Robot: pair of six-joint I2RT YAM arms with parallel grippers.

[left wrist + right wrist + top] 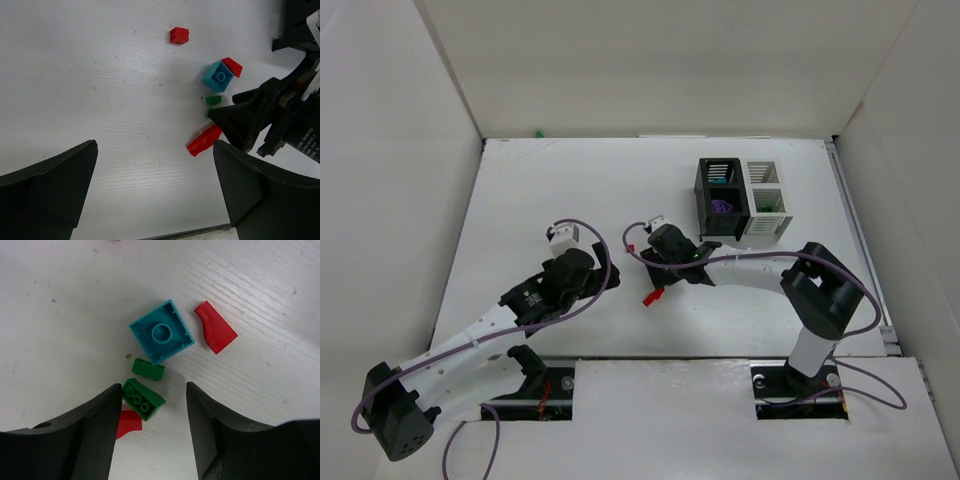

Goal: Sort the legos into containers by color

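Observation:
Several legos lie in a cluster under my right gripper (154,390). A green three-stud brick (144,399) sits between its open jaws, touching the left finger (100,420). Just beyond are a smaller green brick (148,369), a teal square brick (161,331) and a red slope (215,327). A red piece (128,422) shows partly under the left finger. My left gripper (155,150) hangs wide open over bare table, with a long red piece (204,140) by its right finger and a lone red brick (179,35) farther off. The black container (721,198) and the white container (765,200) stand joined at the back right.
Purple pieces (722,206) lie in the black bin. The two arms are close together at mid-table, with the right gripper (240,120) filling the right side of the left wrist view. White walls surround the table; a small green piece (538,131) lies at the far edge.

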